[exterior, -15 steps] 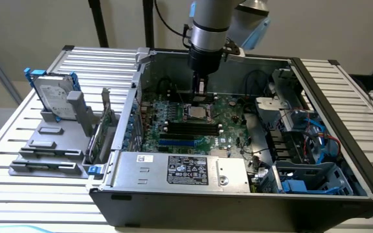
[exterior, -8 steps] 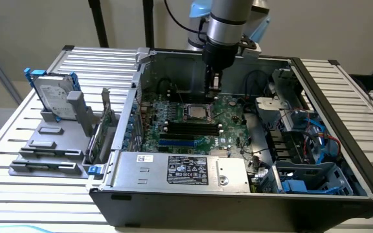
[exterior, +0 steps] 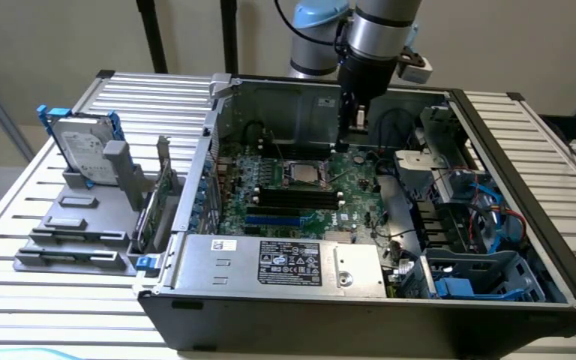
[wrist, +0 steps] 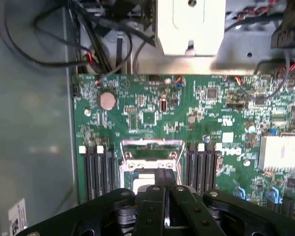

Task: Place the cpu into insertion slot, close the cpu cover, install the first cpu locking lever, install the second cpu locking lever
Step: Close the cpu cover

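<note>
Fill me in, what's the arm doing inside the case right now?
The arm's gripper is down inside the open computer case, shut, with nothing visible between its fingers. It hangs close beside the insertion slot. In the wrist view a pale square, seemingly the cpu, lies in the slot, and the cpu cover looks tipped up, not yet closed.

You have an open computer case (exterior: pixel 368 322) on a slatted metal table (exterior: pixel 58 300). A labelled silver box (exterior: pixel 288 262) lies along its near wall, with a blue plastic cage (exterior: pixel 478 277) to the exterior view's right of it. Outside the case, a hard drive (exterior: pixel 80 142) stands on edge in a grey rack (exterior: pixel 73 225).
</note>
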`<state>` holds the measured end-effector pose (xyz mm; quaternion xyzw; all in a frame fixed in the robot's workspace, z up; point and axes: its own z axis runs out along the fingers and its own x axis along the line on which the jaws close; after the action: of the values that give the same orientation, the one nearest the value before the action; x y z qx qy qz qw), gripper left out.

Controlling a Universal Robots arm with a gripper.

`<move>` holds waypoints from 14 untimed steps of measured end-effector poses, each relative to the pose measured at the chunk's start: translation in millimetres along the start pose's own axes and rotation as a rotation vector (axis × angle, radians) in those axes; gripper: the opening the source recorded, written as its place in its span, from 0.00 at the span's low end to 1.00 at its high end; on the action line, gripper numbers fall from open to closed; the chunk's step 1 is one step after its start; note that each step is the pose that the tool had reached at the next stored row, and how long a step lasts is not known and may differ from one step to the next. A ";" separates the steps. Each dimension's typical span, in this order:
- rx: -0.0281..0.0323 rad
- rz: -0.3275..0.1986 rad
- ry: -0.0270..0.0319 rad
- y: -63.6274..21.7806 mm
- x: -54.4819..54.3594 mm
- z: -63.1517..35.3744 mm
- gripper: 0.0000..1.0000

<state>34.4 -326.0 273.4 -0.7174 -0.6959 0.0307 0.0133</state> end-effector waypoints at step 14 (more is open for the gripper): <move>0.0040 0.000 0.0013 50.0 3.6 7.4 0.11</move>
<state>83.9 -324.2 262.8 -0.7173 -0.6959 0.0316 0.0152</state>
